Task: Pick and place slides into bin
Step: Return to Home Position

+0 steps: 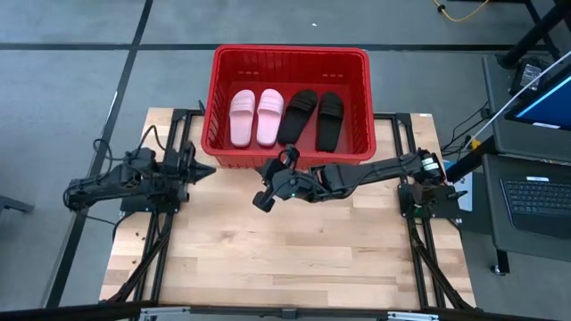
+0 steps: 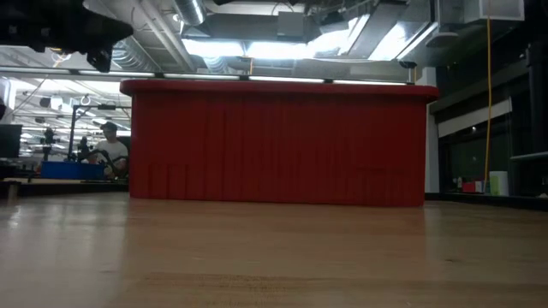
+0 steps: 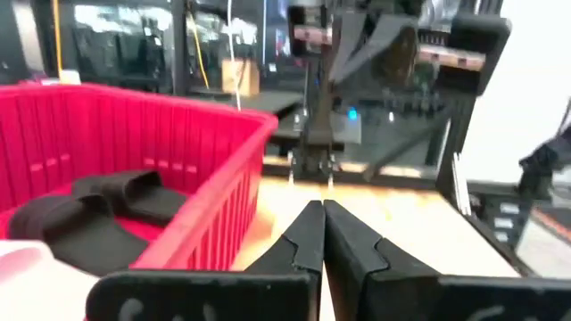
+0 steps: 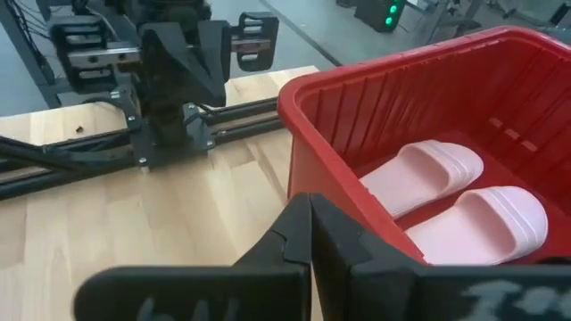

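The red bin (image 1: 290, 152) stands at the table's far edge. Inside it lie two pale pink slides (image 1: 257, 116) on the left and two black slides (image 1: 312, 118) on the right, soles down on the bin's floor. My left gripper (image 1: 211, 169) is shut and empty at the table's left side, near the bin's near left corner. My right gripper (image 1: 263, 198) is shut and empty over the table's middle, just in front of the bin's near wall. The pink slides also show in the right wrist view (image 4: 446, 192), the black ones in the left wrist view (image 3: 98, 209).
The bare wooden tabletop (image 1: 285, 250) lies open in front of both arms. A laptop and cables (image 1: 535, 192) sit on a stand beyond the table's right edge. In the low view the bin's wall (image 2: 278, 141) fills the middle, and a person (image 2: 110, 154) sits far behind.
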You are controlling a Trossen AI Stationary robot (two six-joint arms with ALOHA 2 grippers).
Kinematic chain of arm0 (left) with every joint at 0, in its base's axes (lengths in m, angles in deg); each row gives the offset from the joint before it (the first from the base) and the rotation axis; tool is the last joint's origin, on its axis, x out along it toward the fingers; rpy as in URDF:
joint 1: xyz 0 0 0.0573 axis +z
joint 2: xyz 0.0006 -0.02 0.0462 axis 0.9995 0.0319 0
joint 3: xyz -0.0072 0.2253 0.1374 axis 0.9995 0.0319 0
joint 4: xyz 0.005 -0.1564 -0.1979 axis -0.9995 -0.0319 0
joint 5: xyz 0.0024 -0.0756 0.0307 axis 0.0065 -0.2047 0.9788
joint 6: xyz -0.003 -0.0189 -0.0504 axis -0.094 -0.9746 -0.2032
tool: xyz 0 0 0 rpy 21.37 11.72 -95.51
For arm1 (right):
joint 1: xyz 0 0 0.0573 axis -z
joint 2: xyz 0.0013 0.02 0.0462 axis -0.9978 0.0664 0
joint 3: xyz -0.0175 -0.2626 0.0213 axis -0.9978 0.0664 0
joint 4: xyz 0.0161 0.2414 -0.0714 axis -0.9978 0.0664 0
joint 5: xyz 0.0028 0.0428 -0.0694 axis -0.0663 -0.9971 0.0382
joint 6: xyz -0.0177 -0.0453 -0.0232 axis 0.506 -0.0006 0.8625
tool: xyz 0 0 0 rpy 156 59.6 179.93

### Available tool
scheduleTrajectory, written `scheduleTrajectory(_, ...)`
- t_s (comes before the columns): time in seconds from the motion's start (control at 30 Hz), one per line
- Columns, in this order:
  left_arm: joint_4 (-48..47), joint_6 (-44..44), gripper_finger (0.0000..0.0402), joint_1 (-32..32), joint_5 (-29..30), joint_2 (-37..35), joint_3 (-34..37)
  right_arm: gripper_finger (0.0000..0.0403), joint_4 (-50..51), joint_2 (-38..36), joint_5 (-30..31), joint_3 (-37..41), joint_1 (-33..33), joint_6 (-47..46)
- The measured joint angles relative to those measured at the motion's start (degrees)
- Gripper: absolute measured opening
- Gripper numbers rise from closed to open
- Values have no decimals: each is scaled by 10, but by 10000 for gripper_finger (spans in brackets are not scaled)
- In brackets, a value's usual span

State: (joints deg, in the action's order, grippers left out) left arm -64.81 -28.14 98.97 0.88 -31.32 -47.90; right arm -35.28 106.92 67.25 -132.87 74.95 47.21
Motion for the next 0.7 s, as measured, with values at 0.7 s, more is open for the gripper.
scheduleTrajectory(0.7,80,47,1,-126,173,0,96,4,-40,0,-36,0,-3,48)
